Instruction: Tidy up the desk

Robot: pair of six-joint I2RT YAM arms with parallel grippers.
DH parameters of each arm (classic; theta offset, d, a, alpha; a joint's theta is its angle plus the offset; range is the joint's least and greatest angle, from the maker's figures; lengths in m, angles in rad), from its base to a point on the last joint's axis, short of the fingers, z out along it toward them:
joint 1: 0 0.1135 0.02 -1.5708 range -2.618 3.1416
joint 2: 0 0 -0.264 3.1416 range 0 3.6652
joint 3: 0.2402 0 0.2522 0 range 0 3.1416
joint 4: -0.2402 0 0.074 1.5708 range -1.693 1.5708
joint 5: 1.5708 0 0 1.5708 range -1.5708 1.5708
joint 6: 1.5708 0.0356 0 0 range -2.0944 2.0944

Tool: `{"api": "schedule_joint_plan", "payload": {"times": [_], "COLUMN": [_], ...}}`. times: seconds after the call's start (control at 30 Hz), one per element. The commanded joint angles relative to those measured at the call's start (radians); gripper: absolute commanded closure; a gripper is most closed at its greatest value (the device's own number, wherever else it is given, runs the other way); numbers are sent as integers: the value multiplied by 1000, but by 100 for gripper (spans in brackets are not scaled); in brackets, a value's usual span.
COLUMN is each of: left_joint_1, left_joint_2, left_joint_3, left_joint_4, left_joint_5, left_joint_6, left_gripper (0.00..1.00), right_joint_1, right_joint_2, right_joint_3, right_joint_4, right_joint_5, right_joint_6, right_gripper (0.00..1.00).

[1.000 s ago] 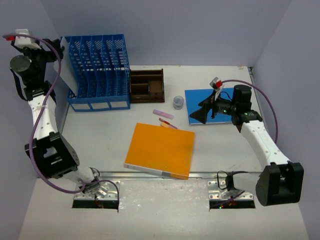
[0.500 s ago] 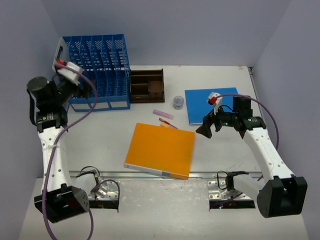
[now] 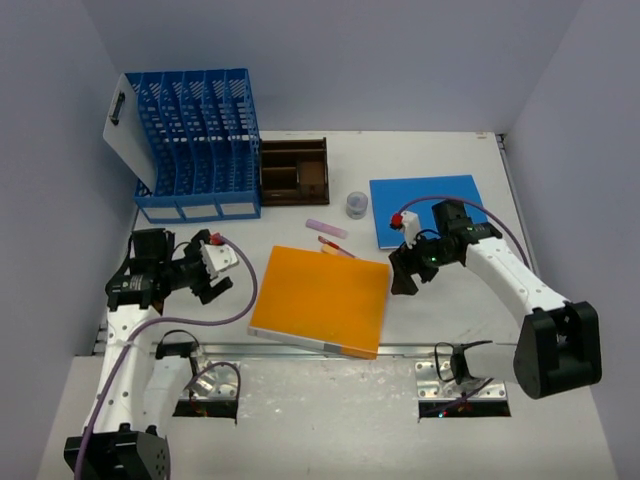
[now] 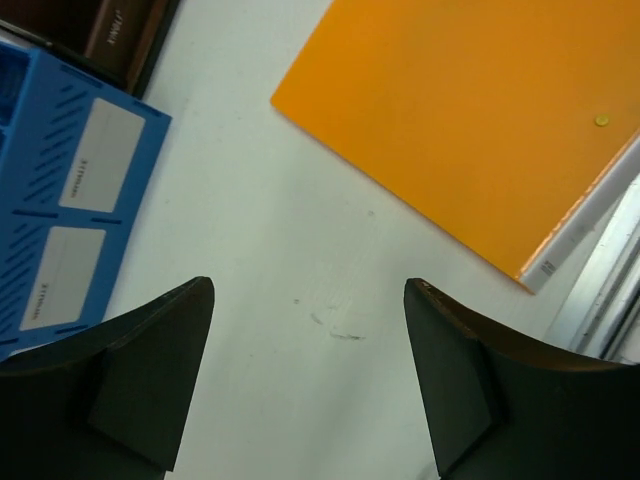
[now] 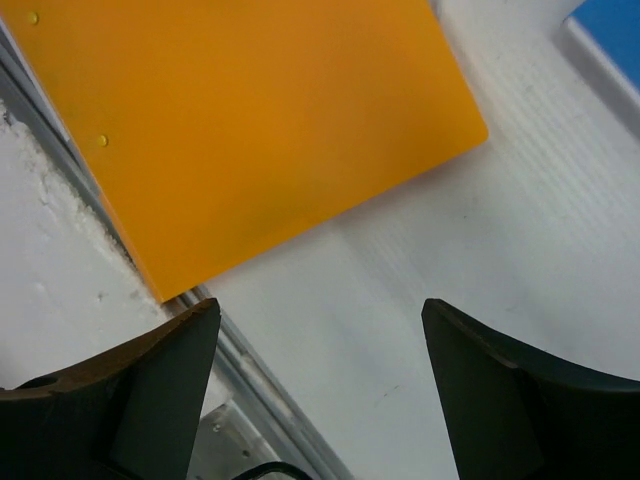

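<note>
Left gripper (image 3: pixel 212 268) hangs low over the desk (image 3: pixel 450 300), a large flat off-white matte tabletop that fills the workspace from the arm bases to the far wall. Its jaws are spread wide and hold nothing. In the left wrist view, the left gripper (image 4: pixel 308 290) has only bare tabletop between its fingers. This arm is folded, with the forearm running from 7 o'clock toward the centre and the wrist pointing toward 3 o'clock. That aims the fingers at the flat orange rectangular plastic folder (image 3: pixel 320 300).

The folder lies just toward 6 o'clock from the middle of the desk. Its near edge meets the silver metal rail (image 3: pixel 400 350).

The right gripper (image 3: pixel 403 275) sits at the folder's 3 o'clock side, just beside its far right corner and tilted downward. Its jaws are also parted and empty, and the right wrist view shows the right gripper (image 5: pixel 320 310) over white surface next to the folder's edge. The right arm reaches in from 5 o'clock, with its elbow bent outward.

A blue plastic mesh file rack (image 3: pixel 195 140) stands at 10 o'clock, and a white flat board (image 3: pixel 130 130) leans against its left side. A small dark-brown wooden compartment tray (image 3: pixel 295 170) touches the rack's right end.

A flat blue rectangular book (image 3: pixel 425 208) lies at 2 o'clock. Between the tray and the book sits a small round clear container (image 3: pixel 356 205). A pale pink stick (image 3: pixel 326 228) and a thin red pen (image 3: pixel 335 246) lie near it, just beyond the folder's far edge.
</note>
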Motion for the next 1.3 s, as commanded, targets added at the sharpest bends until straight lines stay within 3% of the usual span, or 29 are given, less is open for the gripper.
{"api": "schedule_joint_plan", "payload": {"times": [0.0, 0.13, 0.33, 0.5, 0.77, 1.0, 1.1, 1.27], "left_joint_1": [-4, -6, -6, -4, -4, -4, -7, -44], "left_joint_2": [31, 4, -53, -79, -59, 112, 240, 324], "left_joint_3": [-16, -92, -159, -281, -327, -328, -285, -268], "left_joint_4": [-70, -16, 266, 442, 565, 671, 685, 737], "left_joint_5": [88, 108, 85, -3, -10, -35, -27, -73], "left_joint_6": [17, -32, -251, -248, -319, -337, -334, -301], "left_gripper": [25, 27, 27, 28, 28, 30, 33, 35], "right_joint_1": [2, 1, 4, -1, -14, -39, -42, -44], "right_joint_2": [33, 36, 62, 136, 151, 251, 303, 372], "right_joint_3": [37, 24, 13, 19, -104, -105, -96, -101], "right_joint_4": [-120, -150, -170, -134, 162, 337, 402, 472], "right_joint_5": [-9, -7, -85, -178, -54, -80, -83, -86], "right_joint_6": [89, 213, 400, 557, 703, 689, 690, 716], "right_gripper": [18, 21, 27, 32, 36, 26, 26, 24]}}
